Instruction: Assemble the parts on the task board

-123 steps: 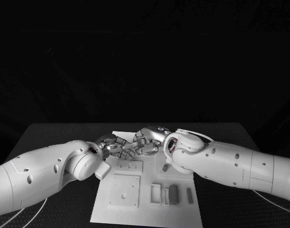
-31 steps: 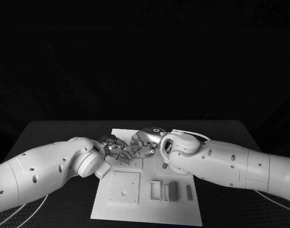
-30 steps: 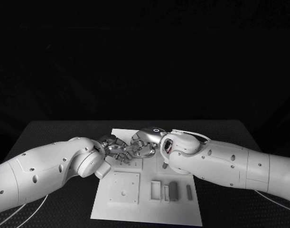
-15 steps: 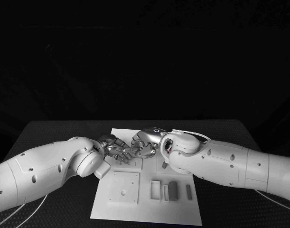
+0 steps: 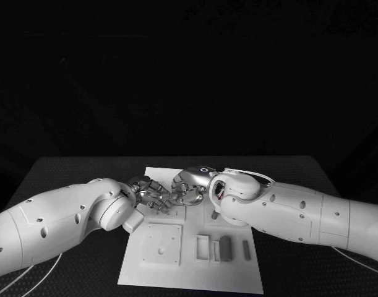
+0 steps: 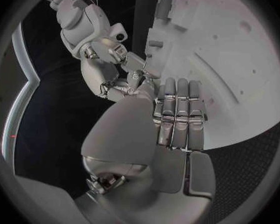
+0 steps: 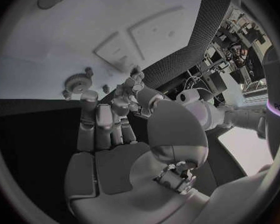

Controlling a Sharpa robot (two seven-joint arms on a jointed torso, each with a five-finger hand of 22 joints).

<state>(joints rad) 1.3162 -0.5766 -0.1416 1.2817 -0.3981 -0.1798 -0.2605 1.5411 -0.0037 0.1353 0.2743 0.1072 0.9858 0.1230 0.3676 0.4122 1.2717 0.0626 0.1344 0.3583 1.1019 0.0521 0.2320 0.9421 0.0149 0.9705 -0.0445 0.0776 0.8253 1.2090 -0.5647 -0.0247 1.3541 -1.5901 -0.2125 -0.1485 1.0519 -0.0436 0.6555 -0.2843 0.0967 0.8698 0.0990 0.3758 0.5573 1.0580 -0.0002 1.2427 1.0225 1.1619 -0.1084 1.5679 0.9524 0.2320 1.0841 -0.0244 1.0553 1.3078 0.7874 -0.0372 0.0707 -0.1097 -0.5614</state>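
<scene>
The white task board (image 5: pixel 193 263) lies in the middle of the black table. Both hands meet over its far end. My left hand (image 5: pixel 150 197) reaches in with its fingers (image 6: pixel 178 109) straight and side by side, nothing in them. My right hand (image 5: pixel 189 185) stretches its fingers (image 7: pixel 104 122) toward a small gear (image 7: pixel 77 82) that lies on the board (image 7: pixel 71 40) just beyond the fingertips, beside short pegs (image 7: pixel 105 88). I see no grip on the gear. The arms hide the board's far end in the head view.
A square plate (image 5: pixel 162 245) sits on the board's near left. Narrow bar-shaped parts (image 5: pixel 205 249) (image 5: pixel 226 247) (image 5: pixel 245 249) lie to its right. Black table (image 5: pixel 73 179) surrounds the board on every side.
Over the last second both hands stay over the board's far end, with only slight finger shifts. Nothing has been picked up or let go.
</scene>
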